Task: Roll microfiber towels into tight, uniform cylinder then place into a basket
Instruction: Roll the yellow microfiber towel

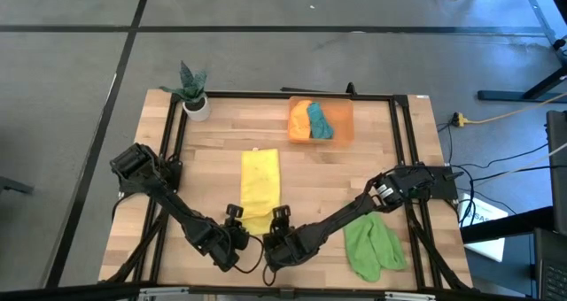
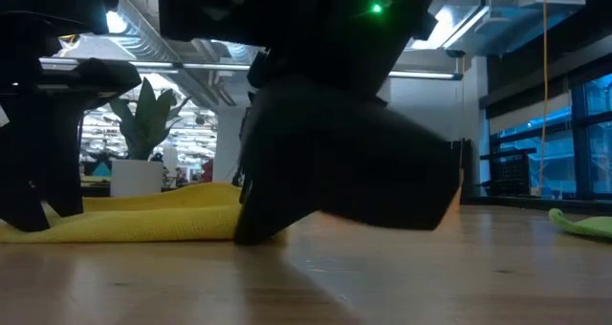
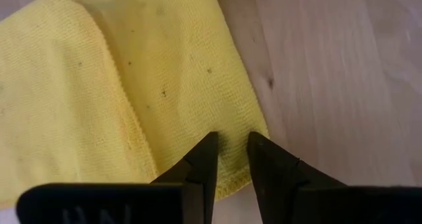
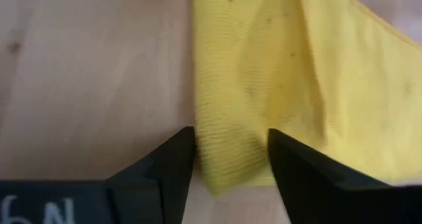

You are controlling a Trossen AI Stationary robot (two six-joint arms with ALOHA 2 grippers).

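Yellow towel (image 1: 260,188), folded into a long strip mid-counter (image 1: 221,150), near-end corners between open left pincer (image 3: 231,159) and right pincer (image 4: 231,155).

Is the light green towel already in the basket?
No, the light green towel lies crumpled on the table by the right arm, while the basket holds only orange and teal towels.
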